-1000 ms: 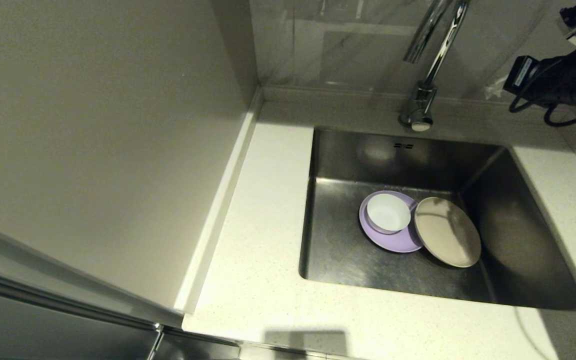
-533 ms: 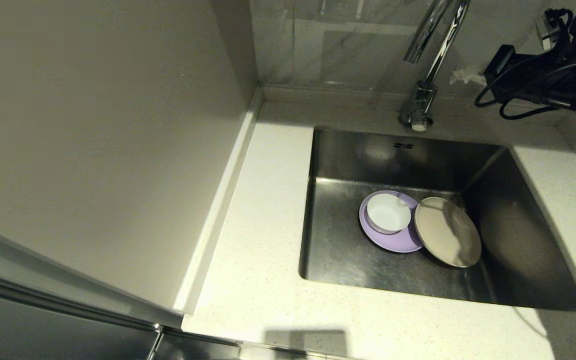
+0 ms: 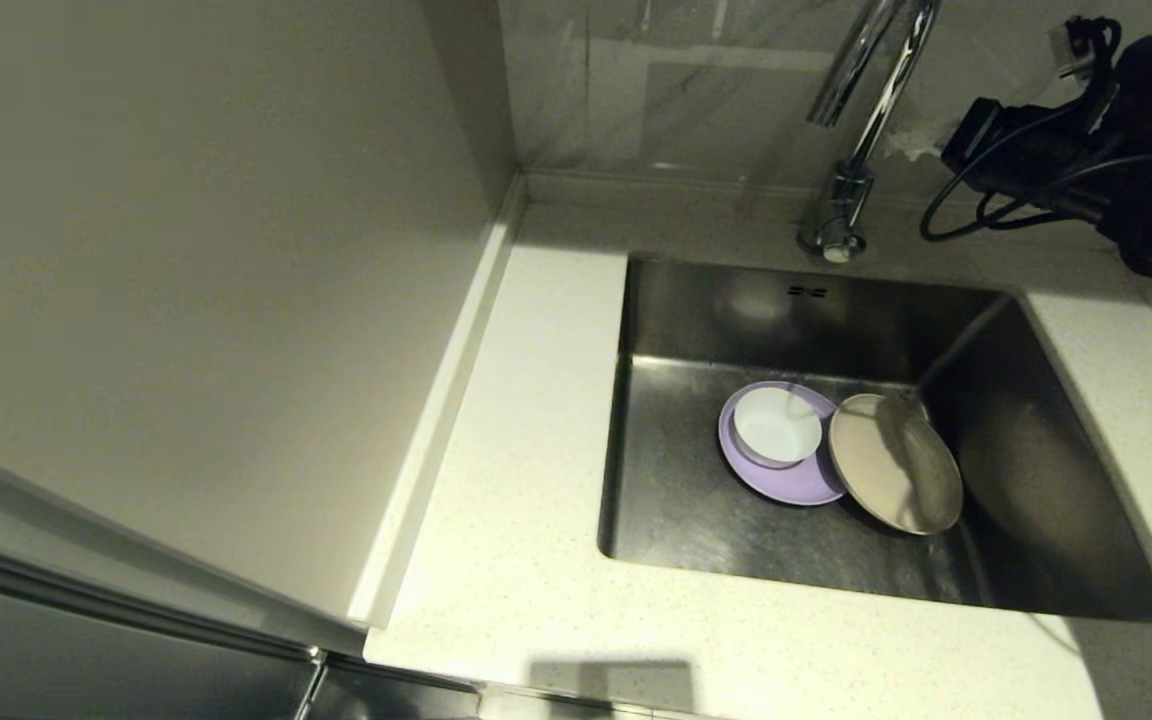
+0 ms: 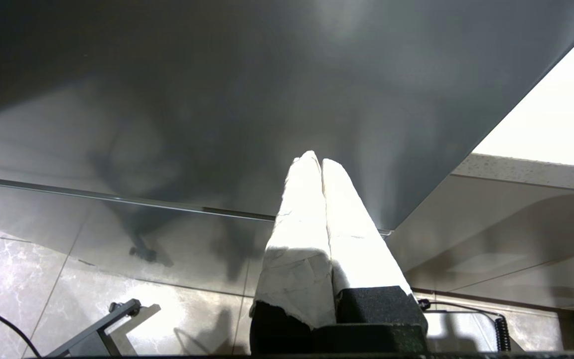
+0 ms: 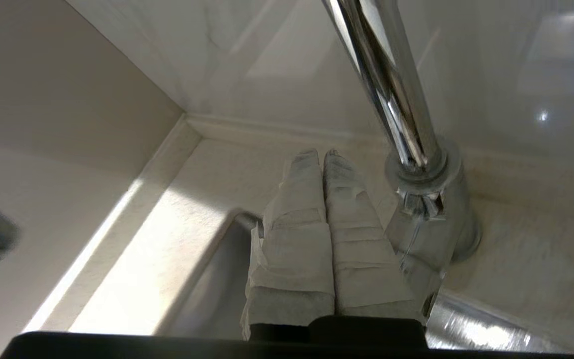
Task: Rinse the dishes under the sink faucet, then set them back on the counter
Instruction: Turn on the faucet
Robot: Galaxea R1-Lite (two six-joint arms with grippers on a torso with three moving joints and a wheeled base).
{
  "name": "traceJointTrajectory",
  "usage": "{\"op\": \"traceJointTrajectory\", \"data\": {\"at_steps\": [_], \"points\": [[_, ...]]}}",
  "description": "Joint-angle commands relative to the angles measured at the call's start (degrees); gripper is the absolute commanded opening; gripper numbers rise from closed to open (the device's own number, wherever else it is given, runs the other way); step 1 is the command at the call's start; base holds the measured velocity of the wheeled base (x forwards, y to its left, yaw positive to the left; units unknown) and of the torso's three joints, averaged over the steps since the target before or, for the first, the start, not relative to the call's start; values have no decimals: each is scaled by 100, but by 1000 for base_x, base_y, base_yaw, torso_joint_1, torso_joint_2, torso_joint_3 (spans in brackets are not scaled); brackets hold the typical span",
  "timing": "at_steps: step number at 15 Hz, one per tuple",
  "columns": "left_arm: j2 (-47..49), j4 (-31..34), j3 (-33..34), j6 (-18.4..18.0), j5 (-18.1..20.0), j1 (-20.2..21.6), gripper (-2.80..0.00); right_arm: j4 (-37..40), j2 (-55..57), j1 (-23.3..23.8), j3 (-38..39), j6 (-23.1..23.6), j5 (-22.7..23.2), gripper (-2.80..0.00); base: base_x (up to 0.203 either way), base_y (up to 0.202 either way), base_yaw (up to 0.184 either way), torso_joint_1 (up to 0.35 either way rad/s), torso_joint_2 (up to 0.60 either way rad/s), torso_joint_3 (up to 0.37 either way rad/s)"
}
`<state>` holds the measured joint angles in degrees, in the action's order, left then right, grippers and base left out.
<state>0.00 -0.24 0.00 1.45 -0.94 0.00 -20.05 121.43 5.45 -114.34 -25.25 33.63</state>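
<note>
Faucet (image 5: 396,94) lever base (image 5: 429,214) sits just beside the right end effector (image 5: 323,155), fingers pressed together; nudge gently.

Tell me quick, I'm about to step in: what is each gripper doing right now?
Left gripper: closed, empty, parked off the counter.
Right gripper: closed, empty, beside the base of the faucet.

A plain beige wall panel (image 3: 186,250) is seen at the left, meeting a glossy marble-veined back wall (image 3: 696,90) in a corner. Glossy marble floor tiles (image 4: 13,279) are shown beneath a dark cabinet front (image 4: 217,99).
</note>
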Motion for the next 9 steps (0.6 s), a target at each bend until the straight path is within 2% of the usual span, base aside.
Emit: {"op": "traceJointTrajectory", "data": {"at_steps": [1,5,9], "points": [[-18,-2,0,4,-3,0,-280,-103,217,0,-1,36,28,-280,0,0,0,0,0,0],[-18,-2,0,-4,-3,0,-280,-183,425,-18,-1,389,47,-280,0,0,0,0,0,0],[-18,-2,0,-1,-3,0,-280,-192,469,-53,-1,406,56,-280,0,0,0,0,0,0]]}}
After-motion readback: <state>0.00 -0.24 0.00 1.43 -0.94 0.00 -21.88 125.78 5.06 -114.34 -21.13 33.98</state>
